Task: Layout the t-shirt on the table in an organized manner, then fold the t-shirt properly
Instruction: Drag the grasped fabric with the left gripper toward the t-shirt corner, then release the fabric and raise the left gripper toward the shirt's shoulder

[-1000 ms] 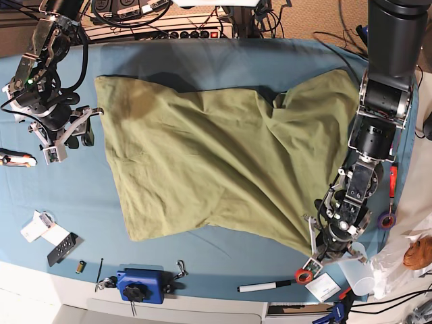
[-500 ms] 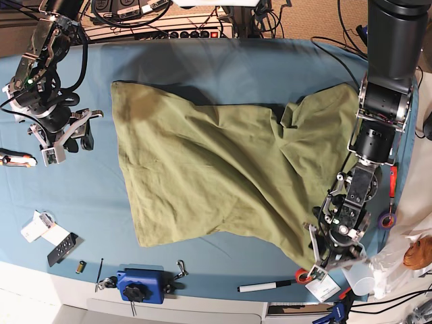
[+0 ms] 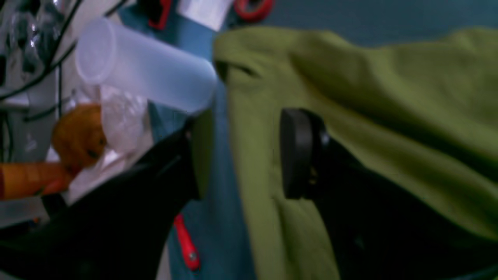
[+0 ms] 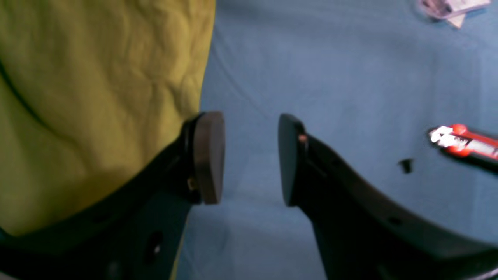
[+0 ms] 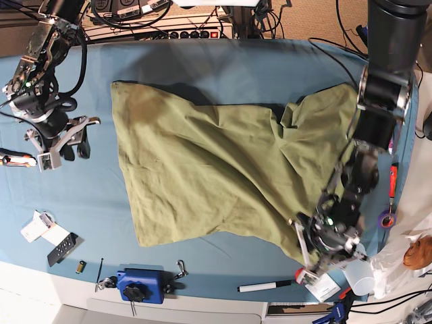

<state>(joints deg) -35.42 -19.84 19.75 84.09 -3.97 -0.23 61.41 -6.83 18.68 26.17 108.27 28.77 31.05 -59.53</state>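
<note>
Since a second ago we have let go of the t-shirt (image 5: 223, 169): our left hand (image 5: 322, 251) now stands released over its near right corner, and the cloth's far-left corner has slid rightward. Our right hand (image 5: 62, 145), also released, has drawn off leftward over bare worktop (image 5: 202, 64). We count one shirt lying rumpled mid-worktop, two hands, one marker (image 5: 262, 286), one translucent cup (image 3: 144, 66).
</note>
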